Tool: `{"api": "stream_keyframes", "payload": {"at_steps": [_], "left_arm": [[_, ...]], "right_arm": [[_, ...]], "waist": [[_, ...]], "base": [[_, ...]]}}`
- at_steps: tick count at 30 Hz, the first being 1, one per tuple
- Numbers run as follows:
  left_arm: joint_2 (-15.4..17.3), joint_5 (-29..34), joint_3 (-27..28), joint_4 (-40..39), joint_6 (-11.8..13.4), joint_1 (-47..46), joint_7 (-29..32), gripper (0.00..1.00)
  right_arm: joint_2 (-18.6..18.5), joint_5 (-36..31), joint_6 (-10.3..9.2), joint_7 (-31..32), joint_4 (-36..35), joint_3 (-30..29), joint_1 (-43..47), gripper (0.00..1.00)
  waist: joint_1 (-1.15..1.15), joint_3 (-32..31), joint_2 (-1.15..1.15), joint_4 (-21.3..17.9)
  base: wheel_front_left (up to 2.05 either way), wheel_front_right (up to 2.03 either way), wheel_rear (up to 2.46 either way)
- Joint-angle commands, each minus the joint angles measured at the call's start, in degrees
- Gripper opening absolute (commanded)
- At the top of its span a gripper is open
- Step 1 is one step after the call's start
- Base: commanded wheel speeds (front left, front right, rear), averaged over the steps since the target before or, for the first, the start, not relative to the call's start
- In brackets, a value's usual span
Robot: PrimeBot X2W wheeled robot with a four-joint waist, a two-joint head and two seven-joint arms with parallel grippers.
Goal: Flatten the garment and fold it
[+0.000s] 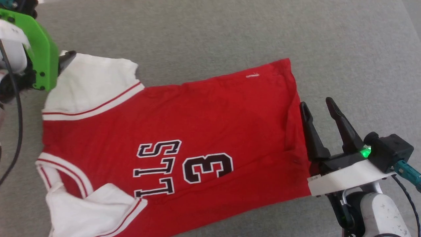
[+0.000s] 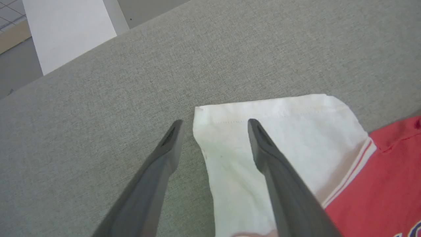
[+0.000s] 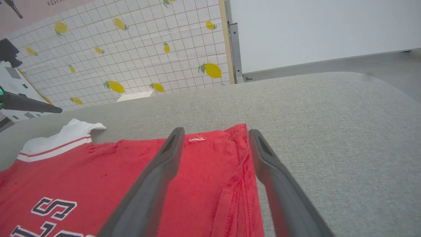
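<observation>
The garment (image 1: 204, 131), a red jersey with black lettering and a "3", lies mostly flat on the grey surface, collar to the left and hem to the right. Its far white sleeve (image 1: 92, 82) is spread out. The near sleeve (image 1: 95, 207) is crumpled over the chest. My left gripper (image 2: 214, 122) is open at the far sleeve's corner, one finger (image 2: 279, 177) above the white cloth and the other over bare surface. My right gripper (image 1: 317, 105) is open at the hem's edge, and the red hem (image 3: 227, 171) lies between its fingers in the right wrist view.
The grey fabric surface (image 1: 230, 29) extends well beyond the garment on the far and right sides. Its edge (image 2: 65, 62) runs behind the left gripper, with floor and a white panel (image 2: 69, 29) beyond. A lemon-patterned tiled wall (image 3: 131, 49) stands behind. A black cable (image 1: 16, 112) hangs at the left.
</observation>
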Motion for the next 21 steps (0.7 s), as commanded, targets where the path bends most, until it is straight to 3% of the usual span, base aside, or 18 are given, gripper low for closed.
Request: {"api": "stream_keyframes", "payload": {"at_steps": [1,13,14,15,18,21], "left_arm": [[0.1,-0.7,-0.4,1.1,-0.3,-1.6,1.8,1.0],[0.6,-1.6,-1.8,9.7,0.7,-4.1,9.8,0.98],[0.4,-2.1,-1.9,9.7,0.6,-4.0,10.5,0.4],[0.3,-2.9,-1.9,9.7,0.4,-3.8,11.2,0.0],[-0.1,-4.3,-1.8,9.2,0.2,-3.4,11.8,0.0],[-0.4,-2.9,-1.9,7.8,0.0,-3.4,7.0,0.0]], "right_arm": [[0.0,0.6,-0.08,-0.6,0.0,0.3,-1.2,1.0],[0.0,1.8,-0.08,-2.1,0.1,1.1,-1.4,1.0],[0.0,1.8,-0.08,-2.1,0.2,1.0,-1.4,1.0],[0.0,1.8,-0.08,-2.1,0.2,0.9,-1.4,1.0],[0.0,1.5,-0.08,-1.9,0.5,0.3,-1.6,1.0],[0.0,0.8,-0.08,-1.2,0.9,-0.4,-2.0,1.0]], "waist": [[-0.01,3.3,0.0,-3.4],[-0.01,5.4,0.0,-4.6],[-0.01,5.5,0.0,-4.6],[-0.01,5.6,0.0,-4.4],[-0.01,5.5,0.0,-3.7],[-0.01,4.5,0.0,-2.6]], "base": [[0.0,0.0,0.0],[0.0,0.0,0.0],[0.0,0.0,0.0],[0.0,0.0,0.0],[0.0,0.0,0.0],[0.0,0.0,0.0]]}}
